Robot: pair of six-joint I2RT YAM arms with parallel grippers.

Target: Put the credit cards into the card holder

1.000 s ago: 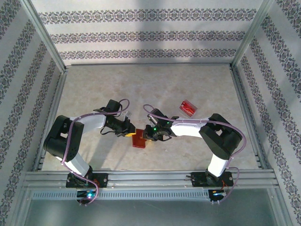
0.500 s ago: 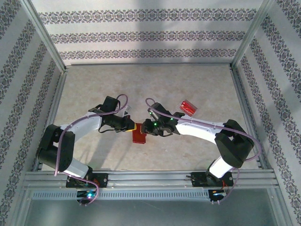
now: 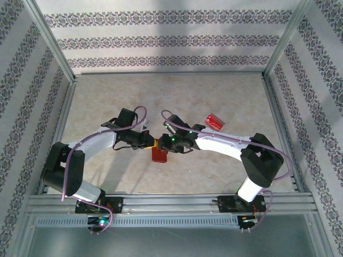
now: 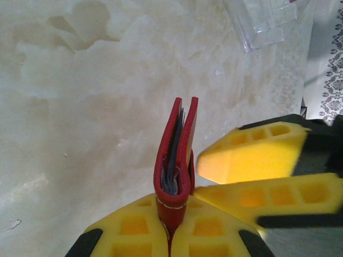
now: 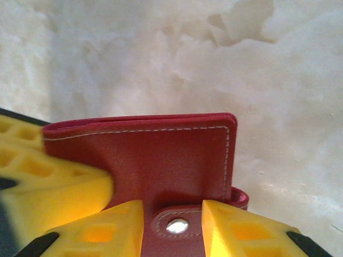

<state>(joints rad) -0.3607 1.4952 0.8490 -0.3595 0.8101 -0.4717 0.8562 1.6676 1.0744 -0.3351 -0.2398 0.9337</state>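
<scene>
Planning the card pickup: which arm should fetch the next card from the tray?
Right. The left gripper is clamped on the card holder, holding it on edge; the right gripper stands open around the clasp tab, and the credit cards lie on its side.

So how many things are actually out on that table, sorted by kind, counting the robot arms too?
White-and-black robot arms: 2
Red folding leather wallet: 1
Clear plastic tray: 1
Red contents of the tray: too small to count
Total: 4, plus whatever the tray holds
</scene>
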